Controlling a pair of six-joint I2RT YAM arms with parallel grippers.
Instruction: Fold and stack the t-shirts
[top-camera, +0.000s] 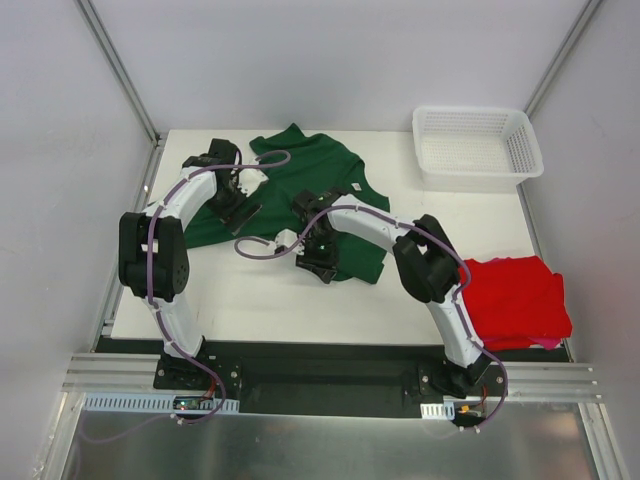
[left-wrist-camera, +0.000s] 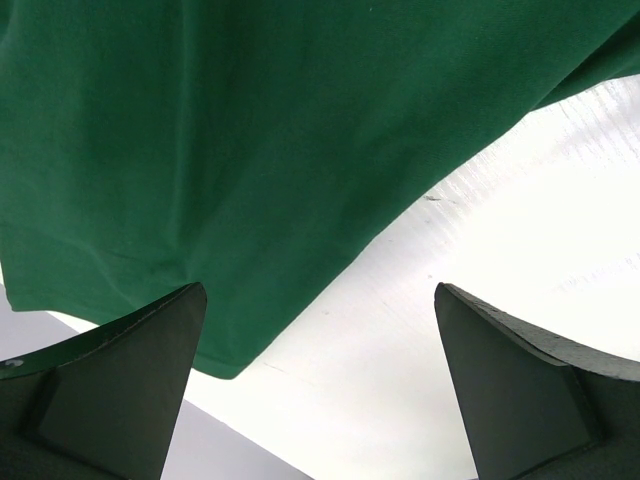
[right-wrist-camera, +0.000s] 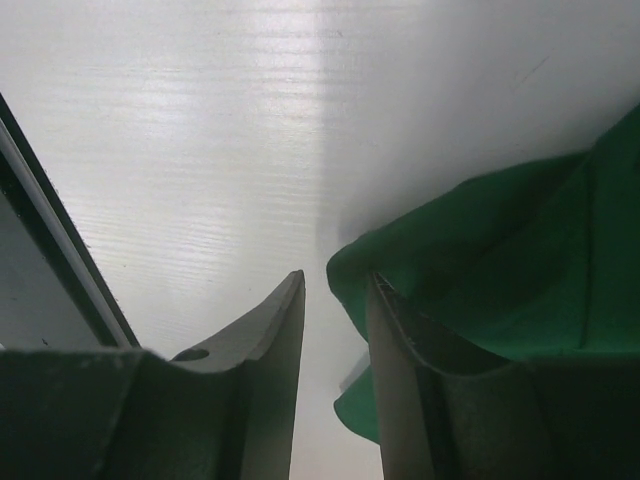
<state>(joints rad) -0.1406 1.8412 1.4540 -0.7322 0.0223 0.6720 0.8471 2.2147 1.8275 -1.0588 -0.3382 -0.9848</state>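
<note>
The dark green t-shirt (top-camera: 322, 180) lies spread on the white table (top-camera: 250, 300) at the centre back. My left gripper (top-camera: 243, 205) hangs over its left edge, open wide and empty. In the left wrist view (left-wrist-camera: 318, 290) the green cloth (left-wrist-camera: 200, 130) fills the upper left. My right gripper (top-camera: 318, 262) is at the shirt's front edge. In the right wrist view (right-wrist-camera: 336, 278) the jaws stand a narrow gap apart, with a fold of the green cloth (right-wrist-camera: 500, 260) lying behind the right finger. The red t-shirt (top-camera: 515, 300) lies folded at the front right.
A white mesh basket (top-camera: 478, 112) stands at the back right corner. The table's left edge and a metal frame post run close to the left arm. Bare table lies in front of the green shirt.
</note>
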